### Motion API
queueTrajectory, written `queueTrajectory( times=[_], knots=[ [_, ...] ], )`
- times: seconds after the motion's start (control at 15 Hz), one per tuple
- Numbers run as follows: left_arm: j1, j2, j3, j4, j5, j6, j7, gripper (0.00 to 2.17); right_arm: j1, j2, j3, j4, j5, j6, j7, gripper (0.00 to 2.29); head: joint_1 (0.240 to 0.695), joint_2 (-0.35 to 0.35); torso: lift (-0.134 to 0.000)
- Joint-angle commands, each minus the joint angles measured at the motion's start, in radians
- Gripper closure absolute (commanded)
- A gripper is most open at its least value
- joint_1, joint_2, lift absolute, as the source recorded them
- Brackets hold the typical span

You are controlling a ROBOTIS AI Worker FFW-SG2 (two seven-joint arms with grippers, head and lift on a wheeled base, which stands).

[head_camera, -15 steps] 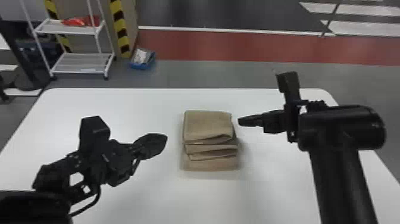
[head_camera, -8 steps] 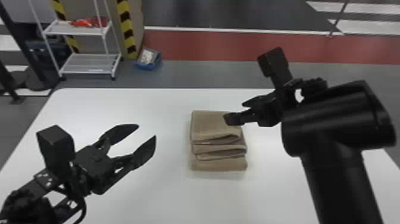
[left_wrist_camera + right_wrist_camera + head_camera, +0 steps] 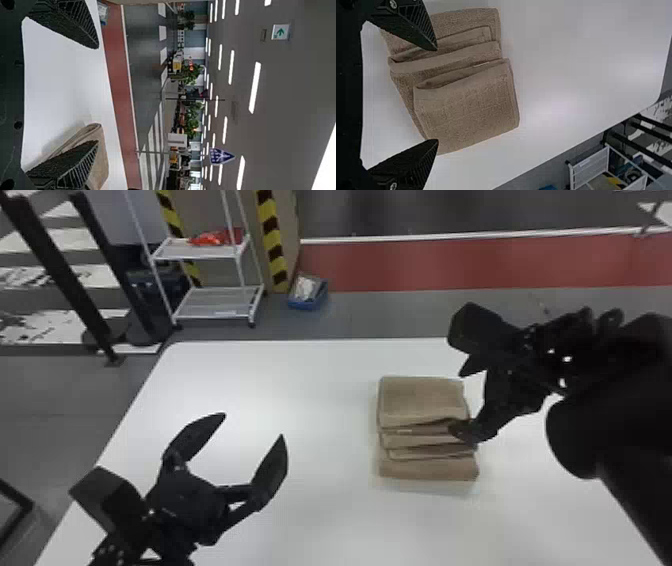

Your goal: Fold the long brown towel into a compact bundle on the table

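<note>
My left gripper (image 3: 252, 427) stands open over the table's left side in the head view, well apart from the towel. The right gripper (image 3: 462, 402) is open at the towel's right edge, one finger over its folded layers. The brown towel (image 3: 422, 397) lies in a compact stack, its layers stepped toward the robot. In the left wrist view, the left gripper (image 3: 97, 95) is open, with the towel (image 3: 101, 166) partly behind one finger. The right wrist view has the towel (image 3: 466, 107) beside and between the spread fingers of the right gripper (image 3: 437, 95).
The white table (image 3: 320, 510) carries the towel. Beyond its far edge stand a white wire shelf (image 3: 215, 302) with red items and a blue bin (image 3: 308, 293) on the floor. Dark posts (image 3: 60, 265) rise at the far left.
The head view has swung left. My left gripper has opened from nearly shut. The right gripper has risen and come nearer along the towel's right side, its fingers spreading.
</note>
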Motion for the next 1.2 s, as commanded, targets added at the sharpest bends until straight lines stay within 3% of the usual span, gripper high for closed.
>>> queueTrajectory(
  times=[0.0, 0.33, 0.53, 1.13],
  knots=[
    [0.014, -0.003, -0.04, 0.002, -0.001, -0.038, 0.041, 0.03, -0.031, 0.001, -0.004, 0.091, 0.023, -0.241, 0.005, 0.07, 0.695, 0.105, -0.125],
    [0.014, -0.003, -0.052, 0.021, -0.015, -0.06, 0.084, 0.03, -0.085, -0.01, 0.047, 0.192, 0.028, -0.446, 0.005, 0.09, 0.695, 0.106, -0.125],
    [0.013, -0.003, -0.05, 0.041, -0.003, -0.09, 0.097, 0.03, -0.114, -0.037, 0.096, 0.224, 0.028, -0.48, 0.005, 0.09, 0.695, 0.119, -0.125],
    [0.007, -0.003, -0.066, 0.093, 0.02, -0.213, 0.112, 0.03, -0.155, -0.014, 0.143, 0.335, 0.054, -0.468, 0.005, 0.29, 0.695, 0.12, -0.125]
  ],
)
